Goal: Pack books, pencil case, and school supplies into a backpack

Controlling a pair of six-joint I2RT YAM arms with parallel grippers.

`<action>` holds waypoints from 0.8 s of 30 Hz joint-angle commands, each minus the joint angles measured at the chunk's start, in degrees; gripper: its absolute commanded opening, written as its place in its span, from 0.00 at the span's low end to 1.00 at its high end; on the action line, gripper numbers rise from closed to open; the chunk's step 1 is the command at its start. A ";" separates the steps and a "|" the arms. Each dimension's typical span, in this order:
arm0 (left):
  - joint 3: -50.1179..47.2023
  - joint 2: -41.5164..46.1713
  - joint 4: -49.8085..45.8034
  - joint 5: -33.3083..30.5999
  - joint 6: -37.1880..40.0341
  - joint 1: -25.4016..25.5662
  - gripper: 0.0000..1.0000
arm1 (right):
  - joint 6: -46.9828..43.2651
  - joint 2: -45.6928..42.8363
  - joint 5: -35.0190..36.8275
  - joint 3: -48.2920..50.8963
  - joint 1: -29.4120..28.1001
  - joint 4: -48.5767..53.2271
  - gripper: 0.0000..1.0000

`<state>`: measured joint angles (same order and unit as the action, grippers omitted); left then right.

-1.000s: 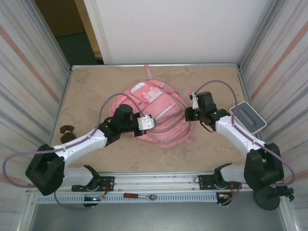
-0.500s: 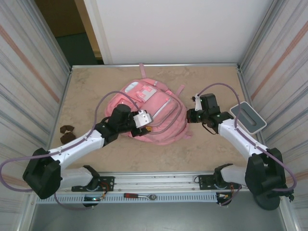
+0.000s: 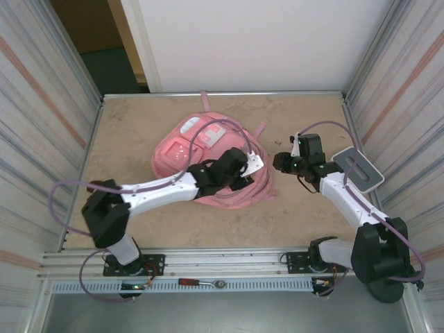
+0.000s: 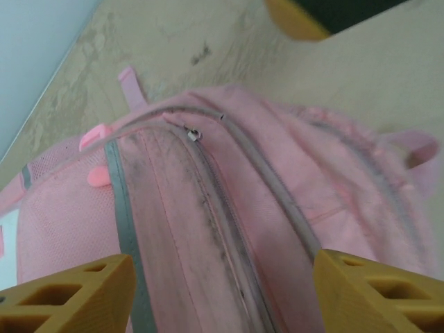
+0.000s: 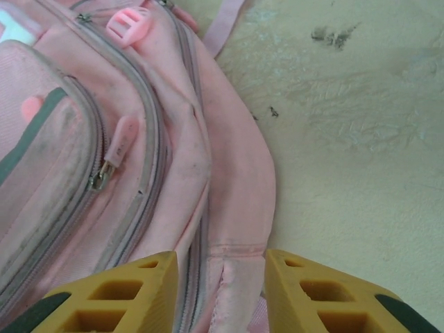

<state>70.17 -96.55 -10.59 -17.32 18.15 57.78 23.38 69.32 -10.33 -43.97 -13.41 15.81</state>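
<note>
**Overhead and wrist views, packing station.** The large pink fabric backpack lies flat on the beige table, a little toward 11 o'clock from the table's centre, with its zipped pockets facing up.

My left gripper reaches across the bag to its 3 o'clock edge. In the left wrist view its orange fingers stand wide apart above the fabric and hold nothing.

My right gripper sits just beside that same edge. In its wrist view the fingers are parted, with the bag's side seam under the gap. I cannot tell whether they touch the cloth.

A grey-white rectangular box rests at the table's 3 o'clock side, well apart from the bag.

**Handling.** I judge the bag soft and slumping. Loose cloth would bunch and slip in a pinch, and the whole bag would drag across the table rather than lift cleanly.

The better holds are the firm small parts:
- the pink zipper pull tab toward 9 o'clock in the right wrist view;
- the small metal zipper slider near 12 o'clock in the left wrist view;
- the pink strap loop at the bag's 12 o'clock end.

The zip lines I can see appear closed. Opening one would probably need one gripper to pin the bag while the other draws the tab.
</note>
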 commanded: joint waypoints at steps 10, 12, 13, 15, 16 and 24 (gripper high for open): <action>3.02 -3.86 -2.24 3.46 5.23 -5.69 0.10 | -5.24 -7.22 -2.40 5.27 2.16 -6.07 0.40; -1.87 0.74 0.38 13.50 8.30 -7.39 0.06 | -7.25 -8.06 -5.84 6.32 2.07 -9.95 0.42; -4.49 3.04 2.04 18.02 9.74 -8.07 0.05 | -8.43 -8.08 -7.50 6.49 1.86 -11.30 0.42; -10.70 8.57 6.62 26.77 12.17 -10.19 0.03 | -11.45 -7.60 -10.83 6.35 0.85 -13.33 0.44; -13.84 11.44 9.39 30.87 12.60 -11.94 0.02 | -13.38 -7.18 -11.99 6.06 -0.14 -13.85 0.44; -23.82 23.41 11.83 53.26 13.95 -26.78 0.01 | -34.73 -1.62 -18.68 0.72 -12.03 -11.62 0.50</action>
<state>47.05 -76.40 -3.14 24.51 29.78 33.17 0.10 66.24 -24.88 -40.58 -22.15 4.58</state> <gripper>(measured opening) 0.093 0.503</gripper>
